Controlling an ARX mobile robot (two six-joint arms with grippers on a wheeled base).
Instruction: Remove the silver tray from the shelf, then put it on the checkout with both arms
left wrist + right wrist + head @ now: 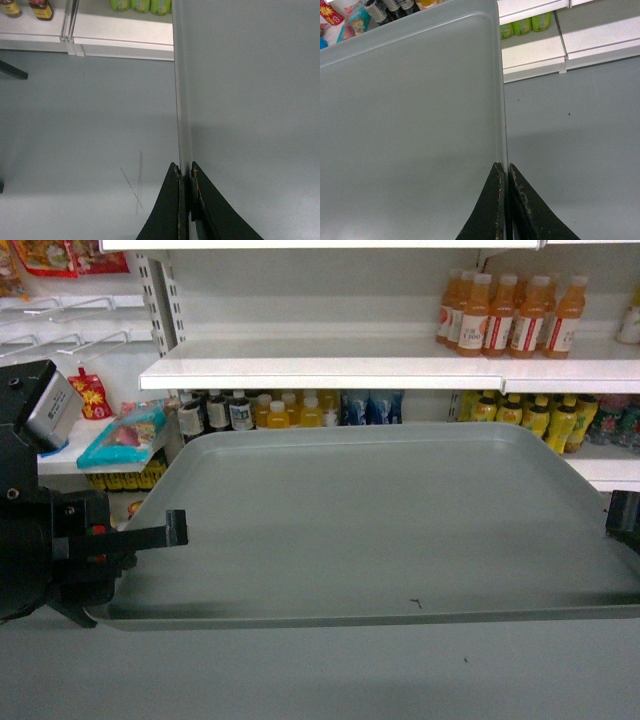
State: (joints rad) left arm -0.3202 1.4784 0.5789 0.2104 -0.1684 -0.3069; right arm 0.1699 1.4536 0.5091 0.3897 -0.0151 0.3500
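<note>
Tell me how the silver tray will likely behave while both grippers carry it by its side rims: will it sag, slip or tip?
The silver tray probably stays stiff: it spans level between both grips without visible sag. It may slip, since the left gripper and right gripper pinch only the thin, smooth rim. Being wide and held at its short ends, it could tilt if one arm lags.

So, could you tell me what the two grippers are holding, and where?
The silver tray: left gripper pinches its left rim, right gripper its right rim.
</note>
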